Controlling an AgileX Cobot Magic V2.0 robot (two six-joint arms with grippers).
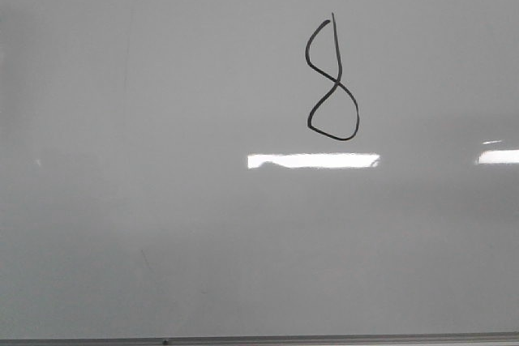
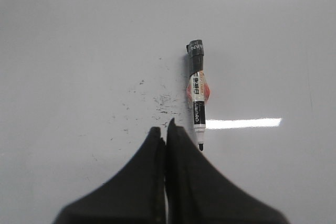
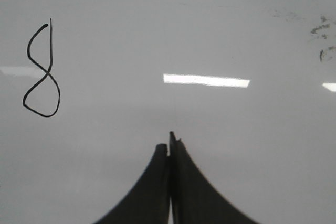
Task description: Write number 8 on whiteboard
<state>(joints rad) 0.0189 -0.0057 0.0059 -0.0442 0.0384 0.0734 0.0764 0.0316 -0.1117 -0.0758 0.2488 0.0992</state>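
Your left gripper [image 2: 167, 129] and right gripper [image 3: 170, 142] both have their fingers pressed together, holding nothing. One marker [image 2: 197, 94] lies uncapped on the whiteboard [image 1: 146, 200] just beside the left fingertips — not touching them. One number 8 [image 1: 331, 80] stands drawn on the board, well apart from the right gripper.

Number 8 [image 1: 332, 83]: on the whiteboard [image 1: 162, 200], right of centre, upper half.
Marker [image 2: 197, 95]: lying on the board, beside smudge marks [image 2: 157, 103].
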